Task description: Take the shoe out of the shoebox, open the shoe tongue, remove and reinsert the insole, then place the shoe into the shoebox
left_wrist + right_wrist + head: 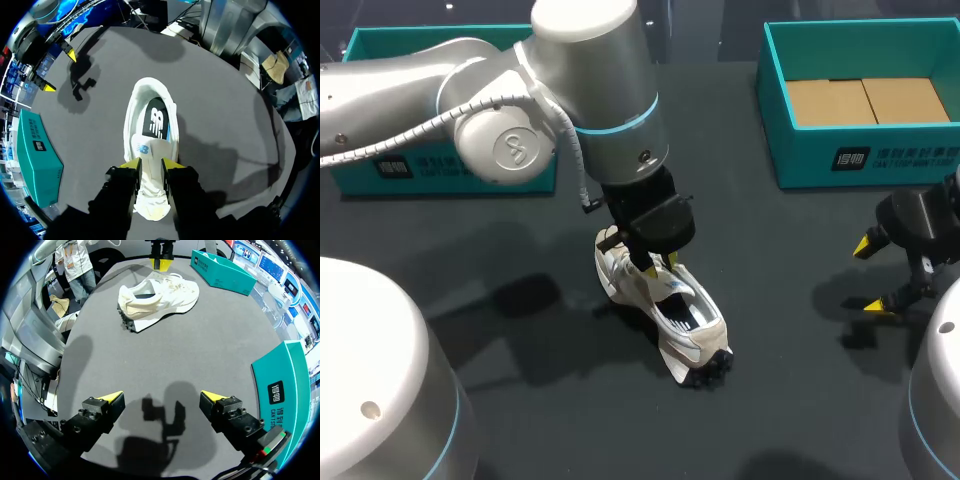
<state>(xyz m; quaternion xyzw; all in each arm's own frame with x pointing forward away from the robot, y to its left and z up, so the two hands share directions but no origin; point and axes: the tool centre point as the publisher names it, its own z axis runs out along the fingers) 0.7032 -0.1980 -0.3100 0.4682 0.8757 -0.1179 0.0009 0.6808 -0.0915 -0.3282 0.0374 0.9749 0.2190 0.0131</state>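
Shoe (pixel 682 318), white, black insole (pixel 156 117) (upright on table (pixel 800 400)), left hand (pixel 151 163) pinching its tongue (pixel 149 148), right hand (pixel 161 396) spread apart.

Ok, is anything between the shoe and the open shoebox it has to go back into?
Nothing visible. The table between the shoe and the shoebox is bare, and the box holds only its cardboard floor. The right gripper hovers with open fingers in front of the box's front wall, beside the direct line.
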